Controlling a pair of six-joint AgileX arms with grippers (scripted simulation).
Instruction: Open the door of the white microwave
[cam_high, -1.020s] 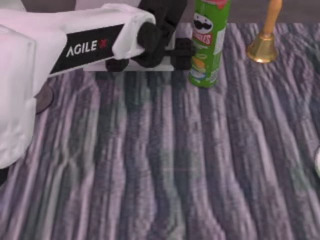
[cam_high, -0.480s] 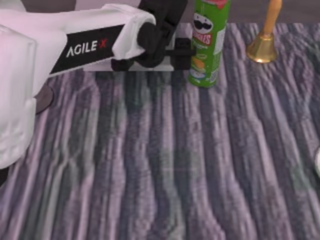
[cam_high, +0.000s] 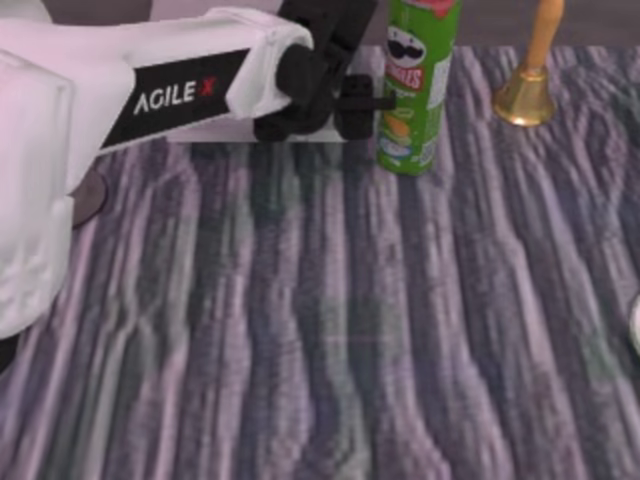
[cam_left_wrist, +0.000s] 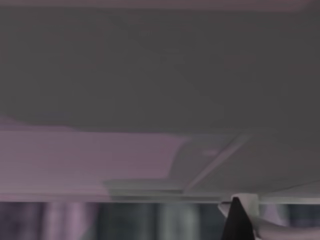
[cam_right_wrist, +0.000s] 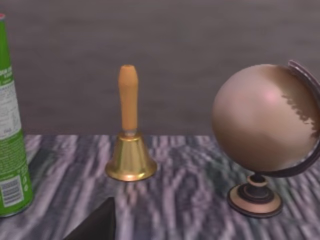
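The white microwave (cam_high: 330, 105) sits at the counter's (cam_high: 330, 330) far edge, left of centre, mostly hidden under the left arm. The left claw (cam_high: 362, 100) is at its front right end, just beside the green Pringles can (cam_high: 418, 85), and has drawn its fingers together over the last second. Probably the door (cam_left_wrist: 150, 75) is being hooked at its edge; whether the claw grips anything, I cannot tell. The right claw (cam_right_wrist: 92, 225) hangs back, facing a brass bell (cam_right_wrist: 130, 150) and globe (cam_right_wrist: 265, 130).
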